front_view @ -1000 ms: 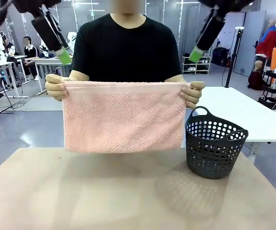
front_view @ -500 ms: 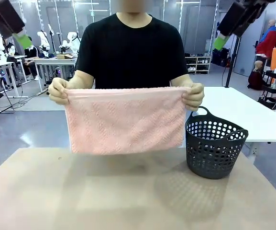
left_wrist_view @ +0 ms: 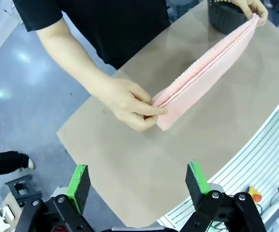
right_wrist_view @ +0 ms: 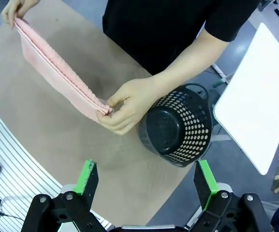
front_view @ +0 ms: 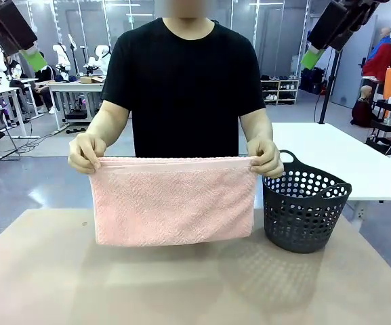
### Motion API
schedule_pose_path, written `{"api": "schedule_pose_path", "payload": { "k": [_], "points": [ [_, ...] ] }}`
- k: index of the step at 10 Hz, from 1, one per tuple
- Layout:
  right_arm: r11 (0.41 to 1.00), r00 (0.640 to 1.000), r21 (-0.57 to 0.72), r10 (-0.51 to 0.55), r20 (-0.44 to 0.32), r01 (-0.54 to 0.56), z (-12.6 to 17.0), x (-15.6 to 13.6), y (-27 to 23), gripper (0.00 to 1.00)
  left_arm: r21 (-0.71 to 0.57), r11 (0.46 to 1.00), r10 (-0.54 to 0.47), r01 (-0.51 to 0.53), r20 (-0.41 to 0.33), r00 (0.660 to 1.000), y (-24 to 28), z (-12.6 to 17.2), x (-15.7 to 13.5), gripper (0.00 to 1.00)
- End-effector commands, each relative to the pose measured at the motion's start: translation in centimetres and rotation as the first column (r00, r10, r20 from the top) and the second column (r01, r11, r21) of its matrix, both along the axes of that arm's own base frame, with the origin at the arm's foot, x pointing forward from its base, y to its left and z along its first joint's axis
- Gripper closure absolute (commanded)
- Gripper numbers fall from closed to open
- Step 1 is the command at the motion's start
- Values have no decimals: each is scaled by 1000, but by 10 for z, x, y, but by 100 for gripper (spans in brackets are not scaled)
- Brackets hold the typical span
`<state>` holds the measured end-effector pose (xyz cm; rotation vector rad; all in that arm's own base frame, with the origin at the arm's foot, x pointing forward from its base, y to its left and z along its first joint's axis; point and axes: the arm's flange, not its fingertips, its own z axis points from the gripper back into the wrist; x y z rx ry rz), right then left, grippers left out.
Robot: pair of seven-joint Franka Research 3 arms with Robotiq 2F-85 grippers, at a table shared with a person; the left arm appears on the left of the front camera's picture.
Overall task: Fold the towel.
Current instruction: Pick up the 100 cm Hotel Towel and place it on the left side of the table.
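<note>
- Fingers of the left gripper (left_wrist_view: 137, 166) are standing as wide as they go, clamping nothing and touching nothing; it is hanging high over the table (front_view: 181, 291), well apart from the cloth.
- Next along, the person's hand (front_view: 87, 152) on that side is pinching one top corner of the towel (front_view: 173, 203).
- The towel is hanging doubled, two layers lying edge to edge, stretched taut between both hands above the far part of the table; whether its lower edge is brushing the tabletop, you cannot tell.
- You are, by my reading, looking at a half-folded towel that is waiting for its next fold. You should be aiming each gripper at a top corner just inside the person's fingers, coming down slowly and catching both layers together so the edges are not slipping out of line.
- The person's other hand (front_view: 264, 158) is pinching the opposite corner, just beside the dark basket (front_view: 305, 217); on that side you should be keeping the gripper clear of the basket's handle and rim.
- The right gripper (right_wrist_view: 145, 164) is hanging high too, well above the basket and that hand, its fingers spread fully, holding nothing and touching nothing.
</note>
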<state>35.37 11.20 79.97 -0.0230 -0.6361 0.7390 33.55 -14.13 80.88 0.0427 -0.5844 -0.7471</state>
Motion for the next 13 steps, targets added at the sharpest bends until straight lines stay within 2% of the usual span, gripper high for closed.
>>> {"api": "schedule_pose_path", "payload": {
  "k": [1, 13],
  "points": [
    [1000, 1000, 2, -1, -2, 1, 0, 0, -1, 0, -21, 1000, -3, 3, -7, 1000, 0, 3, 0, 0],
    [1000, 1000, 2, -1, -2, 1, 0, 0, -1, 0, -21, 1000, -3, 3, -7, 1000, 0, 3, 0, 0]
  ]
}}
